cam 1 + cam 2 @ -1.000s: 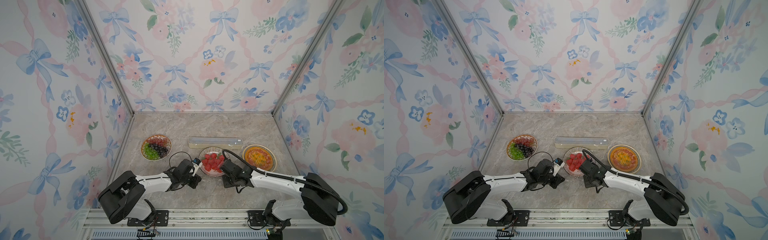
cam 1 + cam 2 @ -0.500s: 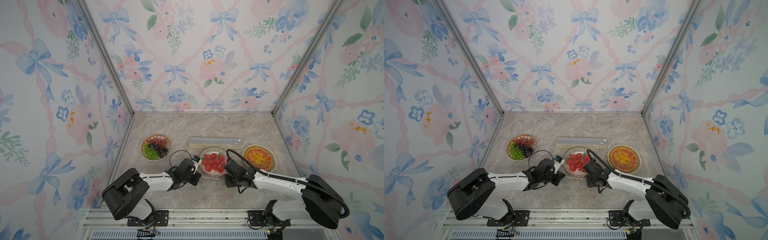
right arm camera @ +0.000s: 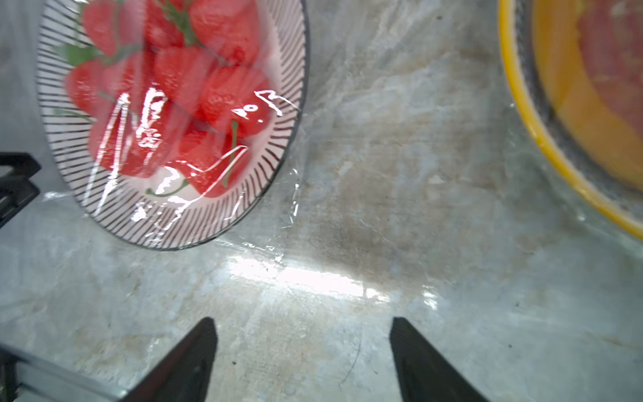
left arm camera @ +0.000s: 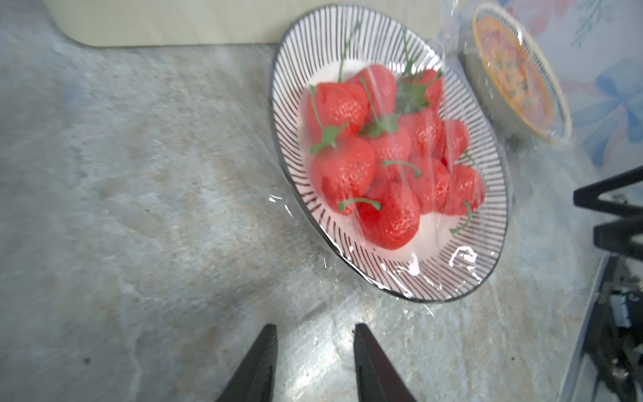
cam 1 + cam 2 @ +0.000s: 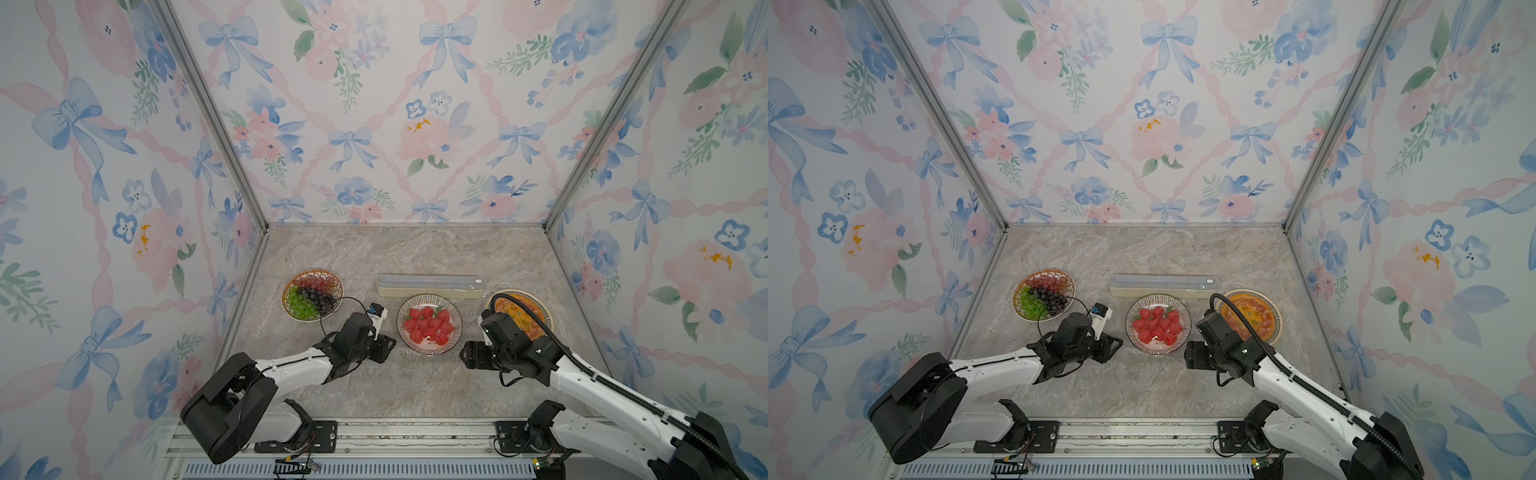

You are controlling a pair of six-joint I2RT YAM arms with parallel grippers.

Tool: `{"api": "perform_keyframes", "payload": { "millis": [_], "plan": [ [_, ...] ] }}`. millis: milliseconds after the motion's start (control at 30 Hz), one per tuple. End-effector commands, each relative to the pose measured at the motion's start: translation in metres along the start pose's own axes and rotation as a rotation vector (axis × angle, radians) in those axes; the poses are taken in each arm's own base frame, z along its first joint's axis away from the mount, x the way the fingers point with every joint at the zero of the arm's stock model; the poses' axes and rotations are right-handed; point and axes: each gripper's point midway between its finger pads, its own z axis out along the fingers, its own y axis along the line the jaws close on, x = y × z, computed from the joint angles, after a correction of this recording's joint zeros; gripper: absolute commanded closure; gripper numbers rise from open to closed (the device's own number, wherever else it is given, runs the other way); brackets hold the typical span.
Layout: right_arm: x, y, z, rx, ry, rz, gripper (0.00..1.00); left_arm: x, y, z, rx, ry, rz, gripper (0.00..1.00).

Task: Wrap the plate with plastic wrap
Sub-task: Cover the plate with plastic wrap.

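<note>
Three plates lower centre: grape plate (image 5: pixel 314 272) left, plastic wrap (image 4: pixel 410 264) over strawberry plate (image 5: pixel 429 348), orange plate (image 5: pixel 524 291) right behind cable (image 5: pixel 505 294); cream box (image 5: pixel 430 286) above. Left gripper (image 4: pixel 315 329), right gripper (image 3: pixel 302 322) spread, empty.

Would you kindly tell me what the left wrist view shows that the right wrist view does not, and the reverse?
Only the left wrist view shows the cream box, the striped plate with nearly its whole rim, and the left gripper from behind, jaws apart. Only the right wrist view shows the right gripper that way, jaws wider apart, gripping nothing. Both show the strawberries under the plastic wrap, the yellow-rimmed plate and the marble table.
</note>
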Motion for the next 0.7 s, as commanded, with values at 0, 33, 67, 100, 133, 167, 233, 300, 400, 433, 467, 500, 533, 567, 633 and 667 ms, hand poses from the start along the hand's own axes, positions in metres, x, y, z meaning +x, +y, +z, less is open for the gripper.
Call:
{"api": "perform_keyframes", "payload": {
  "millis": [0, 33, 67, 100, 133, 167, 233, 300, 400, 433, 467, 500, 533, 567, 633, 667],
  "plan": [
    [-0.003, 0.021, -0.003, -0.161, 0.01, 0.125, 0.08, -0.001, 0.01, -0.011, -0.009, -0.003, -0.073, 0.54],
    [-0.007, 0.027, -0.002, -0.21, -0.001, 0.167, 0.03, -0.003, 0.013, -0.013, -0.006, -0.004, -0.112, 0.53],
    [-0.011, 0.034, 0.0, -0.254, -0.015, 0.211, 0.01, -0.004, 0.012, -0.015, 0.018, -0.001, -0.16, 0.52],
    [-0.015, 0.04, 0.002, -0.296, -0.027, 0.256, 0.03, -0.005, 0.009, -0.016, 0.043, 0.005, -0.21, 0.52],
    [-0.018, 0.046, 0.005, -0.335, -0.037, 0.294, 0.03, -0.006, 0.002, -0.017, 0.079, 0.015, -0.243, 0.5],
    [-0.024, 0.054, 0.007, -0.39, -0.053, 0.331, 0.03, -0.008, -0.007, -0.016, 0.121, 0.035, -0.28, 0.48],
    [-0.03, 0.063, 0.013, -0.462, -0.064, 0.403, 0.03, -0.006, -0.026, -0.014, 0.197, 0.091, -0.338, 0.44],
    [-0.033, 0.069, 0.019, -0.49, -0.06, 0.449, 0.03, -0.003, -0.042, -0.01, 0.248, 0.145, -0.379, 0.41],
    [-0.03, 0.069, 0.032, -0.466, -0.033, 0.471, 0.03, 0.0, -0.058, -0.005, 0.279, 0.187, -0.401, 0.37],
    [-0.03, 0.069, 0.035, -0.467, -0.031, 0.479, 0.03, 0.001, -0.059, -0.004, 0.279, 0.193, -0.405, 0.36],
    [-0.03, 0.069, 0.038, -0.471, -0.032, 0.493, 0.03, 0.003, -0.06, -0.002, 0.274, 0.201, -0.41, 0.35],
    [-0.03, 0.069, 0.042, -0.471, -0.031, 0.506, 0.03, 0.004, -0.061, 0.0, 0.271, 0.206, -0.416, 0.34],
    [-0.031, 0.069, 0.044, -0.472, -0.033, 0.512, 0.03, 0.005, -0.061, 0.002, 0.269, 0.211, -0.419, 0.33],
    [-0.032, 0.069, 0.047, -0.467, -0.033, 0.516, 0.03, 0.008, -0.06, 0.004, 0.264, 0.218, -0.424, 0.33],
    [-0.034, 0.068, 0.051, -0.455, -0.034, 0.512, 0.03, 0.01, -0.06, 0.009, 0.26, 0.226, -0.425, 0.33],
    [-0.035, 0.067, 0.053, -0.453, -0.038, 0.516, 0.03, 0.011, -0.06, 0.011, 0.259, 0.227, -0.427, 0.32]
  ]
}}
